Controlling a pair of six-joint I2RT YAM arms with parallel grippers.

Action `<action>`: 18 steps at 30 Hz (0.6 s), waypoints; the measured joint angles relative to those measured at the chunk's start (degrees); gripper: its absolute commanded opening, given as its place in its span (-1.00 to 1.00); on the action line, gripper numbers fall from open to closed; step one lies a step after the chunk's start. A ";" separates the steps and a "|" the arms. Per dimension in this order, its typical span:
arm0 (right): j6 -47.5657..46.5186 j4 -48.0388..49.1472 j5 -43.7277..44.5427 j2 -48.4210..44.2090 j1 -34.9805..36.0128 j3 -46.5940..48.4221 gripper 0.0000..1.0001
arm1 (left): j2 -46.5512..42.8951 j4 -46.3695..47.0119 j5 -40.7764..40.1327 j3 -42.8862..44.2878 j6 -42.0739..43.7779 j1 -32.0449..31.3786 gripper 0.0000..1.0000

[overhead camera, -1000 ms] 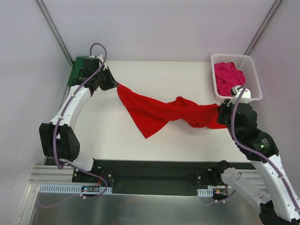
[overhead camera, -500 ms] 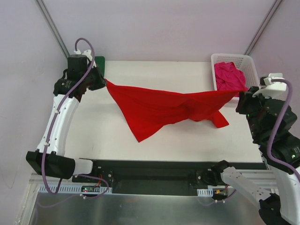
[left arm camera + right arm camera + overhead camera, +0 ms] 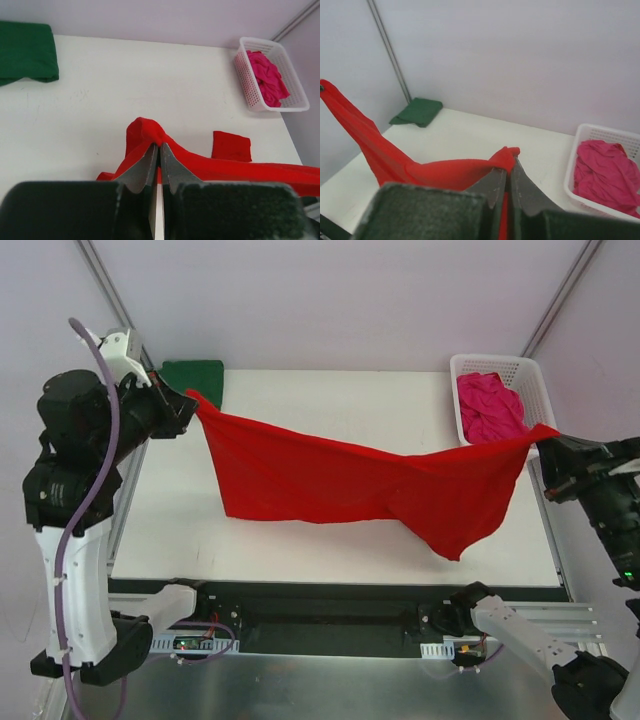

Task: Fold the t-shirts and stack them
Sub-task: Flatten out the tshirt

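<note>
Red cloth hangs as a wide sheet over the middle of the table (image 3: 300,400), hiding the surface under it. The sleeves and neck of the red t-shirt (image 3: 350,480) cannot be picked out among the folds. Much of the right arm runs off the frame at 3 o'clock. The green t-shirt (image 3: 200,375), folded at the table's 11 o'clock corner, is partly covered by the left arm in the overhead view. The pink t-shirt (image 3: 488,405) lies crumpled in the white basket (image 3: 535,375) at 1 o'clock, its shape unclear.

The left gripper (image 3: 186,406) is pinched tight on one upper corner of the red t-shirt at 10 o'clock. Its wrist view shows a knot of red cloth bunched at the fingertips (image 3: 142,172). The right gripper (image 3: 545,445), at 3 o'clock just beside the basket, is likewise clamped on the opposite corner. The shirt stretches between them, held up off the table, its lower edge sagging to a point toward 5 o'clock.
</note>
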 measured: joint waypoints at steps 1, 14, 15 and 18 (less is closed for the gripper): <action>0.02 -0.46 -1.29 -0.26 -0.02 1.11 -0.97 | -0.63 -0.87 0.66 0.94 0.26 0.00 -1.00; -1.46 -3.04 -7.85 -4.68 0.00 9.31 -0.97 | -9.81 -7.87 3.50 8.72 2.54 0.00 -1.00; -1.68 -2.99 -8.13 -4.72 0.00 9.99 -0.97 | -10.67 -7.74 3.50 8.72 2.58 0.00 -1.00; -2.12 -2.91 -9.07 -4.83 0.00 11.08 -0.97 | -12.41 -7.28 3.45 8.70 2.64 0.00 -1.00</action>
